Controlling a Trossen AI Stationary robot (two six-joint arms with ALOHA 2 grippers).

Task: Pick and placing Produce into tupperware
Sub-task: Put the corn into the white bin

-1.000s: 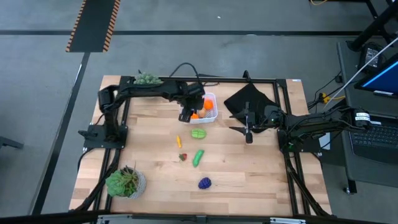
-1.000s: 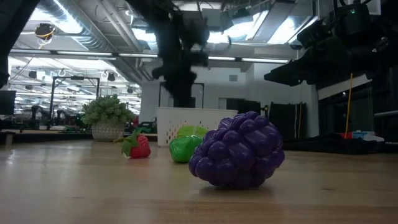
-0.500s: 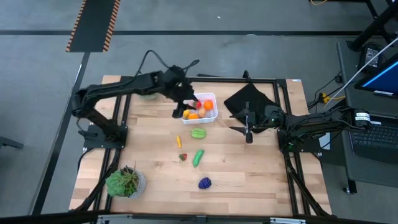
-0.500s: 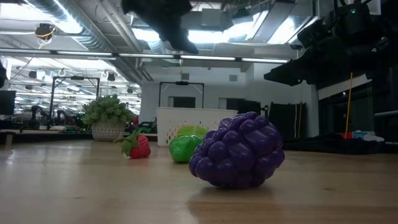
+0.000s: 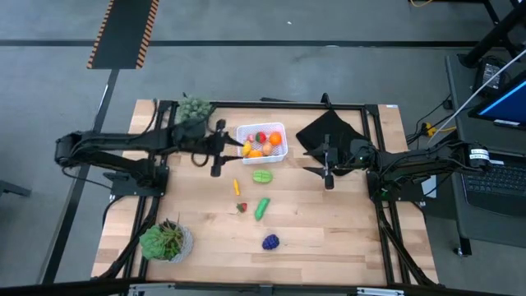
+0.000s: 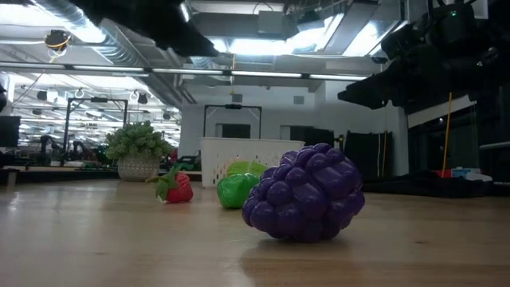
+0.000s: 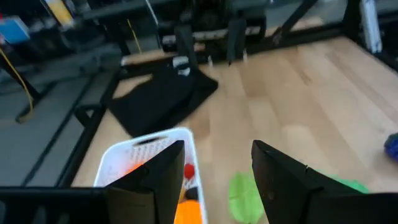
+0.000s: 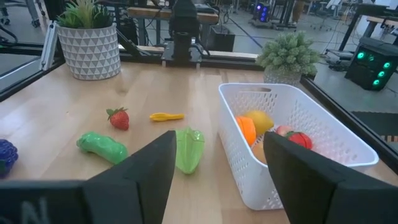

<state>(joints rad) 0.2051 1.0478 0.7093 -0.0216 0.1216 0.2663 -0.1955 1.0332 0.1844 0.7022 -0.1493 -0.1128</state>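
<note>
No text, label, brand or number can be read on anything in these views, except a letter N on the right gripper.

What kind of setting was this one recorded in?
Probably a robotics lab or workshop: a wooden table in a black frame on bare concrete, exposed ceiling ducts overhead, and a laptop beside the rig.
</note>
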